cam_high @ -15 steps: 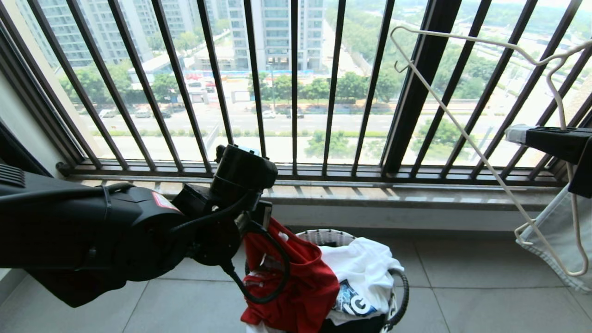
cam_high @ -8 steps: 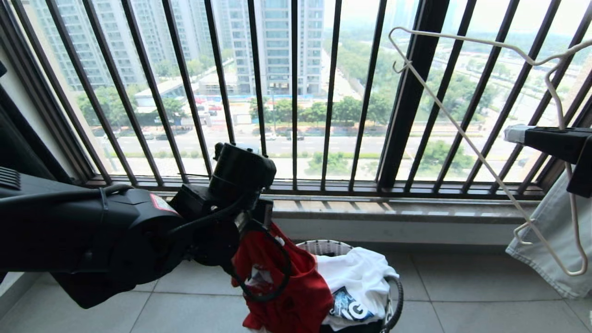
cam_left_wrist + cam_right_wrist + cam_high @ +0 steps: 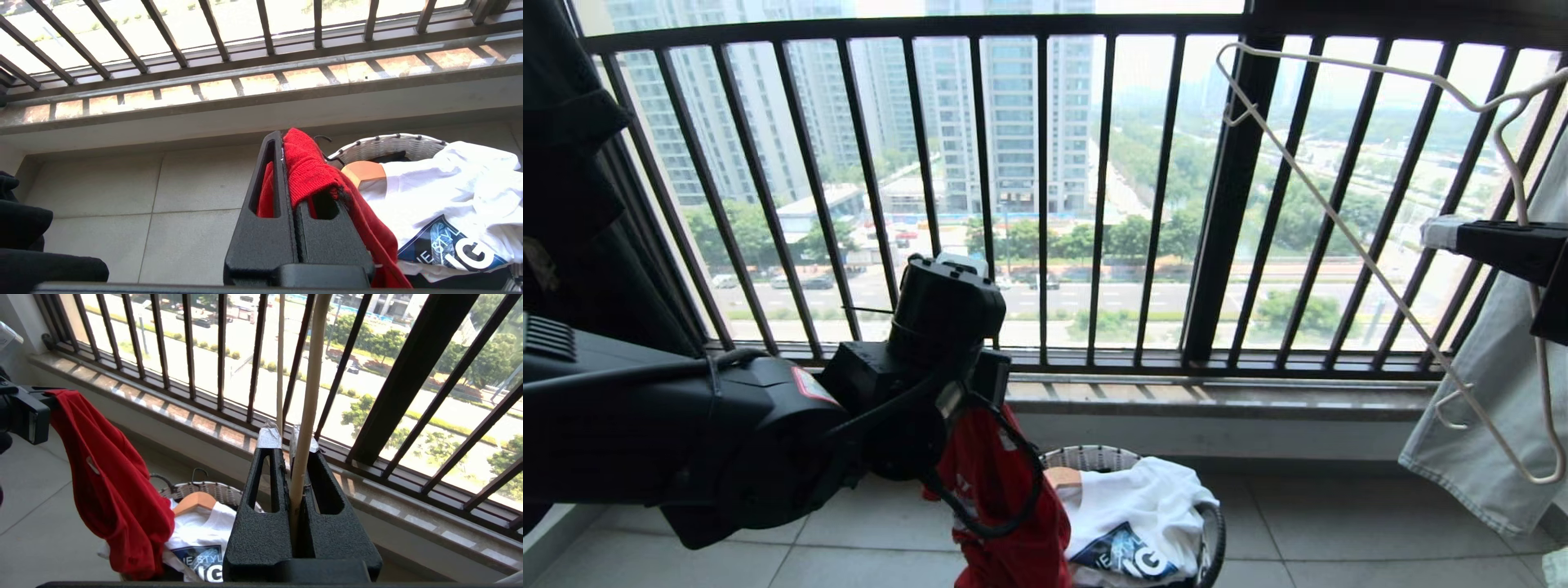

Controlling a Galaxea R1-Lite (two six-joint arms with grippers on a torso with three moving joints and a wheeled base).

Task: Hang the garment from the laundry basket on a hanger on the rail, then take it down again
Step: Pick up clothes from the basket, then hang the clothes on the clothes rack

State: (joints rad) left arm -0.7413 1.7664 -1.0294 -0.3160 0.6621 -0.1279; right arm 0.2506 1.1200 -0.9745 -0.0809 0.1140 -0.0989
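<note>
Left gripper (image 3: pixel 292 171) pinching red garment (image 3: pixel 310 171), its hem cut off, right gripper (image 3: pixel 292 457) apparently clamping hanger (image 3: pixel 306 396).

You're on a high-rise flat's laundry balcony: beyond the left gripper (image 3: pixel 292 163) stand a dark barred window railing (image 3: pixel 1045 204), a stone sill (image 3: pixel 1217 396) and tower blocks (image 3: pixel 1013 106), with floor tiles (image 3: pixel 1339 523) and a laundry basket (image 3: pixel 1143 523) beside it.

On the white T-shirt (image 3: pixel 453 204) lying in the laundry basket (image 3: pixel 388 146), I read large white letters "IG" on a dark blue print panel, with smaller lettering above that looks like "E STYL", partly folded away. A red-and-white label on my left arm (image 3: pixel 805 382) is not legible.
</note>
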